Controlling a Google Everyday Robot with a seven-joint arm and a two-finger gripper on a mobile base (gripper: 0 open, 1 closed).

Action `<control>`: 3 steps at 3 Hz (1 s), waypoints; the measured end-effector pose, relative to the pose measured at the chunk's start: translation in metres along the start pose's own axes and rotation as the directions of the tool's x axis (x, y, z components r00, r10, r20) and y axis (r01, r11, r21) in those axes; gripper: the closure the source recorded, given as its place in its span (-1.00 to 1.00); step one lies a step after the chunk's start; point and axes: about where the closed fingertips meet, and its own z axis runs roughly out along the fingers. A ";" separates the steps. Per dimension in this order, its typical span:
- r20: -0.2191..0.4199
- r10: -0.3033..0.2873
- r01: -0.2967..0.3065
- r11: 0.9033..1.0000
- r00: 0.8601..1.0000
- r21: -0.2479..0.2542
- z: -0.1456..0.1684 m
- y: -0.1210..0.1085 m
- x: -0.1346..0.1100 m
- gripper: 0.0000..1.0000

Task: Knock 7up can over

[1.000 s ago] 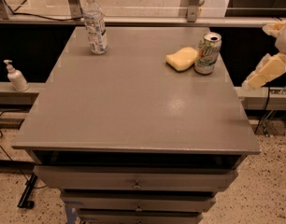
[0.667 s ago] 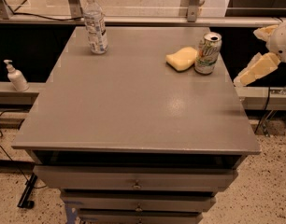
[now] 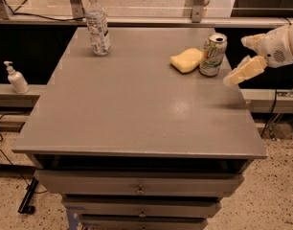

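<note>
We hover our open hand (image 3: 244, 56) at the upright 7up can's (image 3: 212, 54) three o'clock, approaching; next, we push toward nine.

High frontal view down onto table (image 3: 137, 109); tool (image 3: 247, 56) at right.

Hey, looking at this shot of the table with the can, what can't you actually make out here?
- Gripper, just right of the upright 7up can: the arm behind it is cut off by the camera view's right edge.
- Can's far side: hidden by the can itself.
- Contact between the can and the yellow sponge: too close to tell.
- Bottle label: text too small.
</note>
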 end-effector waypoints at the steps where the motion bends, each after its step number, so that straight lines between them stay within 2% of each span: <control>1: 0.069 -0.005 0.010 0.998 0.998 -0.067 0.024 0.001 -0.012 -1.00; 2: 0.136 -0.018 0.037 0.989 0.990 -0.142 0.047 0.015 -0.032 -1.00; 3: 0.204 -0.032 0.078 0.972 0.978 -0.221 0.052 0.046 -0.063 -1.00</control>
